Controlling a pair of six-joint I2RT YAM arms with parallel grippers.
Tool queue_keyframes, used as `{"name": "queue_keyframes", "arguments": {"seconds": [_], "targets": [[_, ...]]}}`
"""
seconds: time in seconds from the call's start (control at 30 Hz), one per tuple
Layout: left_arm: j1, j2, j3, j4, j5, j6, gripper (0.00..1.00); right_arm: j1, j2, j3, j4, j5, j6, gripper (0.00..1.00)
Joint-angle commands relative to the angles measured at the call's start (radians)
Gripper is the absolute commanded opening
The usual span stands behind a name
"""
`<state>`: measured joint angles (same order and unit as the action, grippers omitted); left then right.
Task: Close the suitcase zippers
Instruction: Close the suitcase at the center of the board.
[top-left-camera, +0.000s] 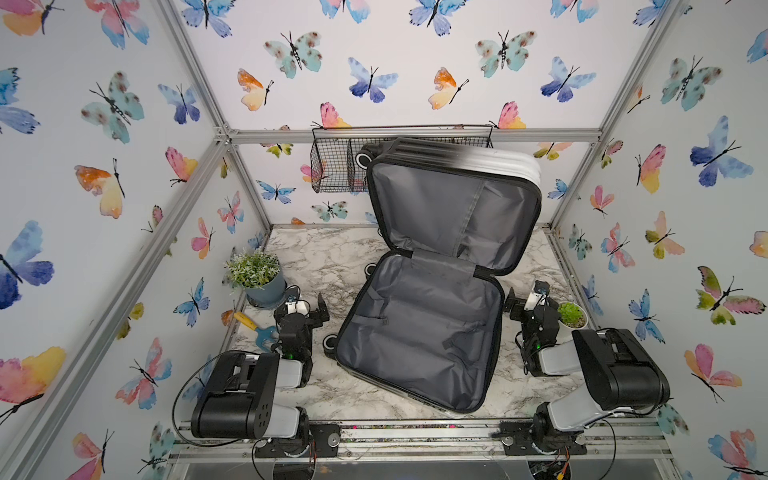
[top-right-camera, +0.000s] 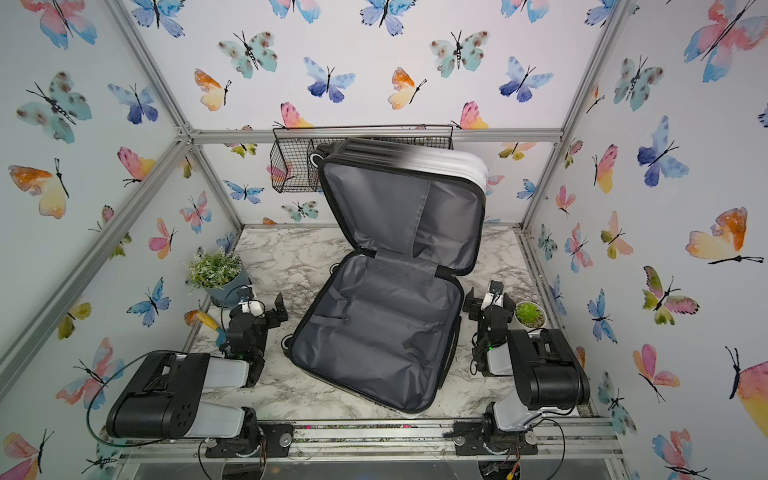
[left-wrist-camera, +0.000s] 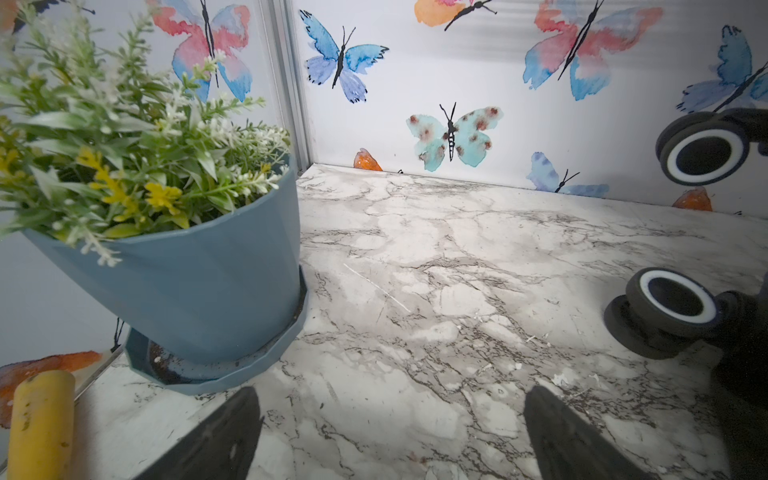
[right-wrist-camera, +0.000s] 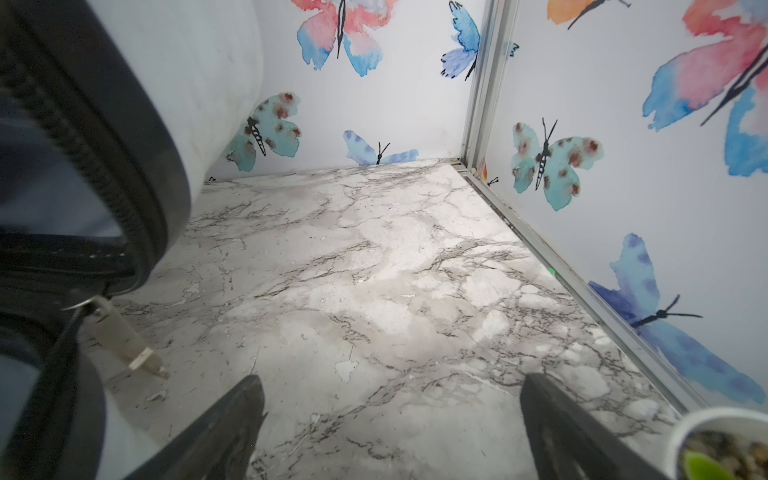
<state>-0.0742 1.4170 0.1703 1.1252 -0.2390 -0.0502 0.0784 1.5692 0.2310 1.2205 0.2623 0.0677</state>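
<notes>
Open and empty, the suitcase (top-left-camera: 419, 332) sits at the centre of the marble table (top-left-camera: 316, 257), one shell flat and the other reared toward 12 o'clock in front of a wire basket (top-left-camera: 332, 166). Its wheels face 9 o'clock and its white end 3 o'clock, so the long axis likely runs between them. The stiff shell looks light and liable to skid. The raised rim seems the best hold, then the small pull (right-wrist-camera: 120, 336) on the zippers (right-wrist-camera: 83, 137). At 9 o'clock the left gripper (left-wrist-camera: 392, 390), and at 3 o'clock the right gripper (right-wrist-camera: 392, 378), have jaws spread wide, holding nothing.
</notes>
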Motion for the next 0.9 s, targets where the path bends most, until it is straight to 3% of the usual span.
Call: {"name": "queue_keyframes", "arguments": {"seconds": [0.0,0.2,0.27,0.4,0.47,0.53,0.63,0.87], "targets": [[0.001,0.004,0.017,0.016,-0.002,0.006,0.98,0.004,0.0,-0.001,0.014,0.015,0.011,0.99],[0.001,-0.059,-0.024,0.072,0.008,0.016,0.98,0.004,-0.02,-0.017,0.017,0.005,0.019,0.99],[0.001,-0.134,-0.023,0.012,0.019,0.024,0.98,0.004,-0.032,-0.023,0.009,0.003,0.027,0.99],[0.001,-0.347,0.049,-0.288,0.022,0.009,0.98,0.004,-0.084,-0.009,-0.004,-0.014,-0.001,0.99],[0.001,-0.428,0.112,-0.439,0.035,0.001,0.98,0.004,-0.193,0.05,-0.229,-0.002,0.01,0.99],[0.001,-0.48,0.163,-0.548,0.056,-0.018,0.98,0.004,-0.278,0.079,-0.302,-0.016,-0.012,0.99],[0.0,-0.535,0.241,-0.701,0.094,-0.057,0.98,0.003,-0.366,0.137,-0.389,-0.031,-0.038,0.99],[0.0,-0.563,0.489,-1.125,0.256,-0.249,0.98,0.003,-0.494,0.291,-0.735,-0.271,0.002,0.99]]}}
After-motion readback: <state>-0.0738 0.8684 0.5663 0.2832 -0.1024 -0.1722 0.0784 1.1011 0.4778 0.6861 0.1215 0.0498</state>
